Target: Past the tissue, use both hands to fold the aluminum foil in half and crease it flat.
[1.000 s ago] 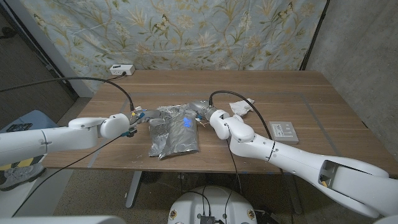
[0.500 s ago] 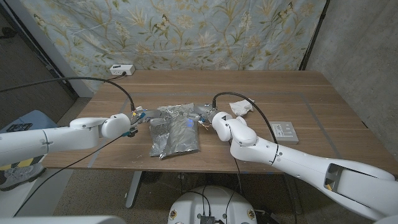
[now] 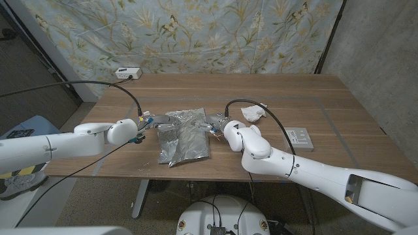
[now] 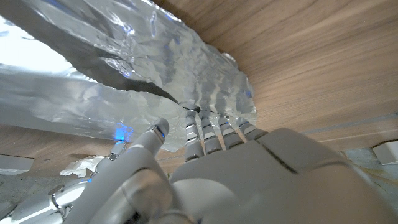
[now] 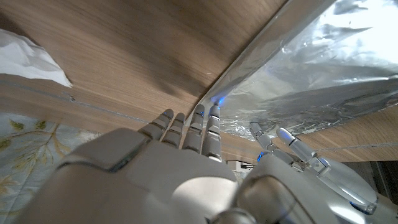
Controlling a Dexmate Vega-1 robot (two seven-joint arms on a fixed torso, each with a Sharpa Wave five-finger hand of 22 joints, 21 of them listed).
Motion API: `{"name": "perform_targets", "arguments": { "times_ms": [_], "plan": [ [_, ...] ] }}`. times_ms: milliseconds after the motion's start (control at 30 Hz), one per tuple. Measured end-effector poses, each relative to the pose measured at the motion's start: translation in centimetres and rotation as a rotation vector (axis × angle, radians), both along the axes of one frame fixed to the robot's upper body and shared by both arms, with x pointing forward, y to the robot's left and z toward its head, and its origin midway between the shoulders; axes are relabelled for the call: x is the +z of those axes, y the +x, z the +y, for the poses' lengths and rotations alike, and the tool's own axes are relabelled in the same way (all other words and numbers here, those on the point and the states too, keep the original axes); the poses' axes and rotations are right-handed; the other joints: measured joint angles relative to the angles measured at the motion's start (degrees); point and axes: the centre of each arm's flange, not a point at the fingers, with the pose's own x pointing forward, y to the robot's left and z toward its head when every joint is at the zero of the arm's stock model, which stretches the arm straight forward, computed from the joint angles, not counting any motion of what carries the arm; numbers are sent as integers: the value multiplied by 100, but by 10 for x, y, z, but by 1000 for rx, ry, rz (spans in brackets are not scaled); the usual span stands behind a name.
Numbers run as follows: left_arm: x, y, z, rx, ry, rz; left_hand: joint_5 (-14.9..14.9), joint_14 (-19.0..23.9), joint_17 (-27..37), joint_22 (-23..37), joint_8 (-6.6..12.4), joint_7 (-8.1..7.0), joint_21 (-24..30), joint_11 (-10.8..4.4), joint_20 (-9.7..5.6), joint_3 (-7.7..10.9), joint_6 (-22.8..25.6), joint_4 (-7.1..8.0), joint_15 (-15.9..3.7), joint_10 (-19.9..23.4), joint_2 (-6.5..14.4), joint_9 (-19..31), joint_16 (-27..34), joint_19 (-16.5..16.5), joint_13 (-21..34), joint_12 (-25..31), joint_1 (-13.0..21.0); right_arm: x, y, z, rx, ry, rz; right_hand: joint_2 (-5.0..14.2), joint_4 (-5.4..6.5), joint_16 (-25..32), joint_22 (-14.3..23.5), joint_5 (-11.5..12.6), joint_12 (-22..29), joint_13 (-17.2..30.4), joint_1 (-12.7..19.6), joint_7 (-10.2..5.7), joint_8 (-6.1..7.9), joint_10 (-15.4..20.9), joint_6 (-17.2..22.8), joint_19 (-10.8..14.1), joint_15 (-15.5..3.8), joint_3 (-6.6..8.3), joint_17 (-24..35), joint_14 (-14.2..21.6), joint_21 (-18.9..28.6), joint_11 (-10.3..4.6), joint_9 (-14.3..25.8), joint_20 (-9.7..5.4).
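Foil (image 3: 183, 137) sits near table (image 3: 339, 130) centre, a bit toward the front edge. Tissue (image 3: 253, 112) lies at about 2 o'clock from it, well apart, so the foil isn't really "past" it from the head cam, more beside it.

Progress, as a judgement: fold looks underway, not finished. The far part of the sheet is crumpled and raised between the two robot hands; the near part lies flatter on the table toward 6 o'clock. Edges don't line up, surface is wrinkled, no clean crease yet. Left: bring the raised flap over, match the edges, press flat.

Left robot hand (image 3: 145, 123) is at the foil's 10 o'clock corner. In the left wrist cam, fingers (image 4: 214, 127) touch the crumpled edge where two layers meet and the thumb reaches along the underside. Looks like a pinch on the foil, though the contact itself is partly hidden.

Right robot hand (image 3: 214, 124) is at the foil's 2 o'clock edge. In the right wrist cam, fingers (image 5: 199, 124) lie straight against the foil (image 5: 323, 68) rim with the thumb out below the sheet. Can't tell if it's grasping or only touching.

Also on the table: grey flat box (image 3: 298, 138) at 3 o'clock, white power strip (image 3: 128, 73) at the far left corner.
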Motion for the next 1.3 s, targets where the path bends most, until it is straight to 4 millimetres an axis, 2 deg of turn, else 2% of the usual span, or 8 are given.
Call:
{"name": "perform_targets", "arguments": {
  "times_ms": [33,433,967,1300],
  "plan": [
    [1,1,-1,0,-1,-2,0,0,0,0,0,0,0,0,0,0,0,0,0,0,0,0,0,0,0,0,0,-3,4,-11,-66,6,34,0,0,0,0,0,0,0,0,0,0,1,0,0,0,0,0,0,0,-1,0,0],
    [1,0,-2,6,3,-6,0,0,0,0,11,-9,0,0,0,0,-10,0,0,0,0,-4,0,0,3,0,0,-7,-10,-13,-95,10,58,0,-7,0,0,0,0,0,0,-33,0,1,-32,0,0,41,0,0,0,-1,0,0],
    [-2,0,-6,11,-1,-6,0,0,0,0,11,-1,0,0,0,0,-4,0,0,0,0,-1,0,0,1,0,0,-1,-29,-4,-81,4,57,0,-63,24,0,0,0,0,0,-52,0,-61,-133,1,0,95,-29,0,0,0,1,0],
    [-4,1,-6,10,-8,0,0,0,0,0,11,5,0,0,0,0,3,0,0,0,0,1,0,0,1,0,0,0,-29,3,-68,-7,64,0,-76,24,0,0,0,0,0,-93,0,-102,-173,-30,-31,141,-29,-30,1,-41,2,31]
  ]
}}
